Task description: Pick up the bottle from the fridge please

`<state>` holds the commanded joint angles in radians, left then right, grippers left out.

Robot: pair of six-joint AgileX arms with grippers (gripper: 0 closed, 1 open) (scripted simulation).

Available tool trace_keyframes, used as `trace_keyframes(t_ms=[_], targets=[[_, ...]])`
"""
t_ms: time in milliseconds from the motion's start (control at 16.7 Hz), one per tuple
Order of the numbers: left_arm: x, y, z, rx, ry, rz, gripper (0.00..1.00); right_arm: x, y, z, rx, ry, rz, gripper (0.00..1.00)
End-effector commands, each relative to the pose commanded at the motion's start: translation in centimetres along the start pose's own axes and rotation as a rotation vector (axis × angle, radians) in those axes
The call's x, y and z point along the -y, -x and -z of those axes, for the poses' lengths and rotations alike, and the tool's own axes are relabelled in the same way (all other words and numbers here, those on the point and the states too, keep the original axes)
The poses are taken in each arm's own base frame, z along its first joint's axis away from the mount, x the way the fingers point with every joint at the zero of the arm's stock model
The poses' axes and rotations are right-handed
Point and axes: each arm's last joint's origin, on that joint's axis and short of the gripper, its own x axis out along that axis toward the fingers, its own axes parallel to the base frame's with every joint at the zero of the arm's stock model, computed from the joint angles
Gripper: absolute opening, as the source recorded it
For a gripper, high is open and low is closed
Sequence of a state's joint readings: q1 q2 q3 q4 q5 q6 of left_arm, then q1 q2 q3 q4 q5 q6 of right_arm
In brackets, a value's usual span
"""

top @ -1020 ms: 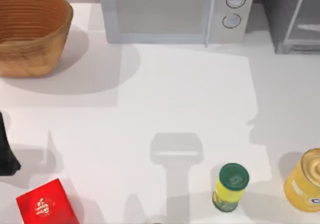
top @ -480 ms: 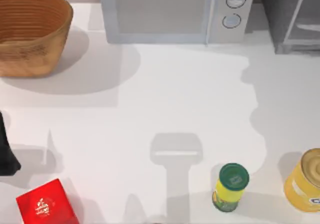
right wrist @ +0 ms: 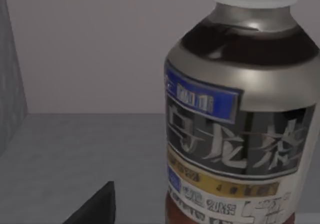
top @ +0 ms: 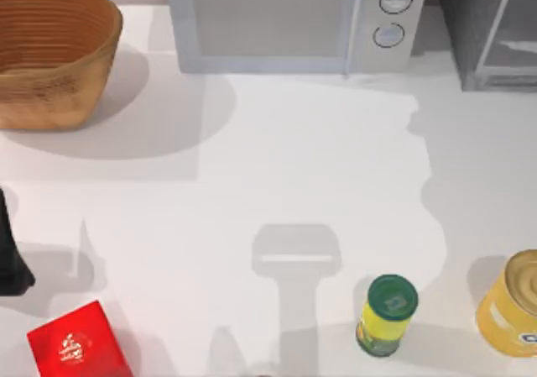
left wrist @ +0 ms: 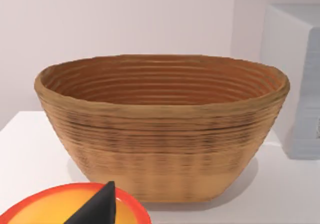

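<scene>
Bottle [right wrist: 240,119] upright, white cap uppermost, on fridge [right wrist: 75,149] grey floor

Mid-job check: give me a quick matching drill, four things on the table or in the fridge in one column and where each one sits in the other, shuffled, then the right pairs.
Things:
1. bottle
2. woven basket
3. red box
4. yellow can

Places:
A. far left corner of the table
B. near right edge of the table
C. on the grey floor inside the fridge, close before the right wrist camera
D. near left edge, beside the parked left arm

Pairs: 1-C, 2-A, 3-D, 4-B
</scene>
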<state>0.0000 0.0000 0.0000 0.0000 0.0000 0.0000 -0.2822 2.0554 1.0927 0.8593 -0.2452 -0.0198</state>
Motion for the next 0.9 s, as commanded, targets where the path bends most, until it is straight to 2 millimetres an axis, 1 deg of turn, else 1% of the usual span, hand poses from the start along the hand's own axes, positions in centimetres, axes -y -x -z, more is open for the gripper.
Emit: trace_keyframes(t_ms=[120, 360, 480, 600, 780, 900], targets=[[0.0, 0.0, 0.0, 0.0, 0.0, 0.0, 1.0, 0.0, -0.9, 0.1, -0.005, 0.0, -0.003, 1.0], [0.0, 0.0, 0.0, 0.0, 0.0, 0.0, 1.0, 0.0, -4.4, -0.2, 0.007, 0.003, -0.003, 1.0], [0.0, 0.0, 0.0, 0.0, 0.0, 0.0, 1.0, -0.1, -5.7, -0.1, 0.003, 0.002, -0.003, 1.0], [0.0, 0.0, 0.0, 0.0, 0.0, 0.0, 1.0, -0.2, -6.1, 0.1, -0.002, 0.001, -0.003, 1.0], [0.0, 0.0, 0.0, 0.0, 0.0, 0.0, 1.0, -0.2, -6.1, 0.1, -0.002, 0.001, -0.003, 1.0], [0.0, 0.0, 0.0, 0.0, 0.0, 0.0, 1.0, -0.2, -6.1, 0.1, -0.002, 0.001, -0.003, 0.85]])
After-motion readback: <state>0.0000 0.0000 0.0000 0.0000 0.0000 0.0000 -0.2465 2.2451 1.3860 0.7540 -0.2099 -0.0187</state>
